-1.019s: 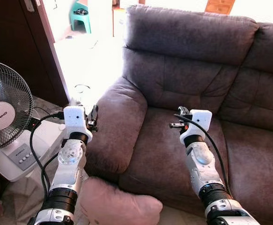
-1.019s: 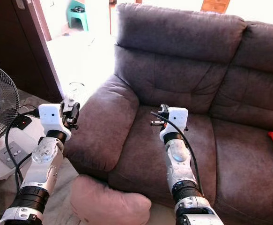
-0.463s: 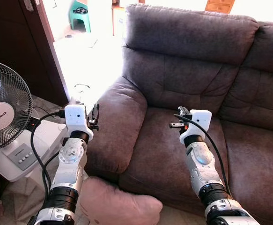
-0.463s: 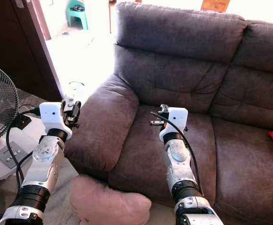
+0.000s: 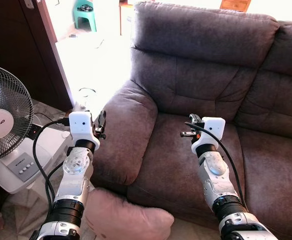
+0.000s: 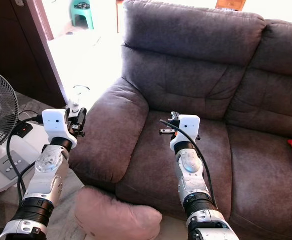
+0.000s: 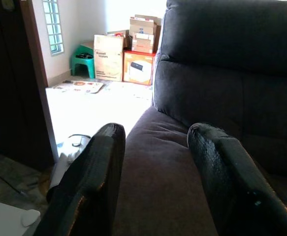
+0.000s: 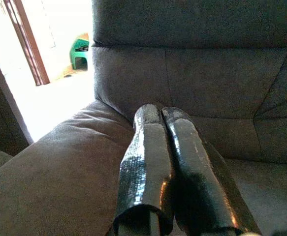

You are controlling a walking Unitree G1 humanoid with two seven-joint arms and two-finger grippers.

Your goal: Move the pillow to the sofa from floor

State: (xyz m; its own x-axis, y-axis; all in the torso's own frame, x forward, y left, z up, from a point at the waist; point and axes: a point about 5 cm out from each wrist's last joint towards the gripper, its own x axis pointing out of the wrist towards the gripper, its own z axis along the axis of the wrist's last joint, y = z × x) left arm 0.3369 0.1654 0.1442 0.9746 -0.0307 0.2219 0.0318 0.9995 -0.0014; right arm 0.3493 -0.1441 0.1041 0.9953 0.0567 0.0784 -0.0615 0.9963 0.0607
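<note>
Pink pillow (image 5: 123,217) lies on floor against sofa (image 5: 206,85) front; left fingers (image 7: 91,182) spread, right fingers (image 8: 148,162) pressed together.

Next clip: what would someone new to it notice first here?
The big brown sofa fills the scene ahead, with both arms raised before it: the left gripper, open, by the armrest, the right gripper, shut, over the seat. The pink pillow lies on the floor below; a standing fan stands at left.

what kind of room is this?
Most likely a home living room: a brown sofa, a pink pillow on the floor by it, a standing fan, and a doorway with stacked cardboard boxes beyond.
</note>
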